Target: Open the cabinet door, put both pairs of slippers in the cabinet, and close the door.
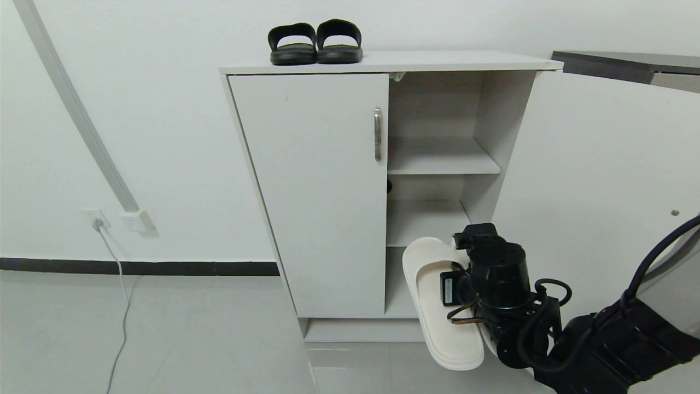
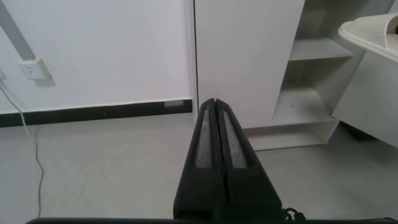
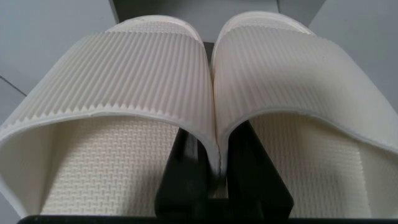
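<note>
Right gripper [image 3: 214,168] jaws pinch 2 white slippers [image 1: 437,306] at the open cabinet [image 1: 317,191]; left gripper [image 2: 214,109] jaws pressed together.

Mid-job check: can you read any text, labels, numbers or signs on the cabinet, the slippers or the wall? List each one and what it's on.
None can be read. The cabinet, black slippers, white slippers and wall socket show no print, label or number.
</note>
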Controlling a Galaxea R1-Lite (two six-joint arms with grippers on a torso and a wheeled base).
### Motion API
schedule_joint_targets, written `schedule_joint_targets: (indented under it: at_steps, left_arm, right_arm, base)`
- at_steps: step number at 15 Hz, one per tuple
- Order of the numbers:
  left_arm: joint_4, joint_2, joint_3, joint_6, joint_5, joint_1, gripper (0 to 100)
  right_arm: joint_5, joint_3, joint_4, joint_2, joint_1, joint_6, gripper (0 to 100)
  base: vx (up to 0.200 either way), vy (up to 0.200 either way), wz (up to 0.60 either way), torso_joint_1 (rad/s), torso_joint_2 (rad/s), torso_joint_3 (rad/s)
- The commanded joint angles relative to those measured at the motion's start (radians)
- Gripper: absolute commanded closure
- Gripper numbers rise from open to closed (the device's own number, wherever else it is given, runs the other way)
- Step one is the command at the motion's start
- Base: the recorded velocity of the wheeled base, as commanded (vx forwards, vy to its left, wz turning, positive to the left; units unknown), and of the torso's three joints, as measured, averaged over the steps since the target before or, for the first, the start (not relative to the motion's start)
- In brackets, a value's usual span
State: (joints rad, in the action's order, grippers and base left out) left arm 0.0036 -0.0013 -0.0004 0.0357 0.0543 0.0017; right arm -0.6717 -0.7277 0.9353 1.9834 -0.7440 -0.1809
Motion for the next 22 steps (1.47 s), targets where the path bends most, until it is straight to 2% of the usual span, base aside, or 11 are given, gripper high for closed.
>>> schedule_joint_targets:
  at_steps: [1,3,9,14,18,22]
  left_arm:
    - [0.001,0.001,-0.001,-0.005,-0.002,0.000,100]
    - [0.001,0.003,-0.001,-0.007,-0.002,0.000,100]
    - [0.001,0.003,-0.001,-0.010,-0.002,0.000,100]
    - [-0.001,0.003,-0.001,-0.010,-0.002,0.000,100]
    - [-0.001,0.001,-0.001,-0.010,-0.002,0.000,100]
    - [0.001,0.003,-0.001,-0.010,-0.004,0.000,100]
  right_arm:
    - [-0.006,-0.018,0.007,0.031,-0.003,-0.002,100]
    - [-0.011,-0.032,0.051,0.064,0.000,0.000,100]
    - [-0.020,-0.053,0.059,0.103,-0.001,-0.002,100]
    - [-0.022,-0.194,0.097,0.273,-0.032,-0.002,100]
    - [-0.023,-0.331,0.097,0.367,-0.003,-0.008,100]
    - [-0.022,-0.351,0.097,0.405,0.003,-0.009,100]
  base:
    - [0.000,0.000,0.00,0.000,0.00,0.000]
    - [0.000,0.000,0.00,0.000,0.00,0.000]
    - [0.000,-0.200,0.00,0.002,0.00,0.004]
    - [0.000,0.000,0.00,0.000,0.00,0.000]
    - [0.000,0.000,0.00,0.000,0.00,0.000]
    - [0.000,0.000,0.00,0.000,0.00,0.000]
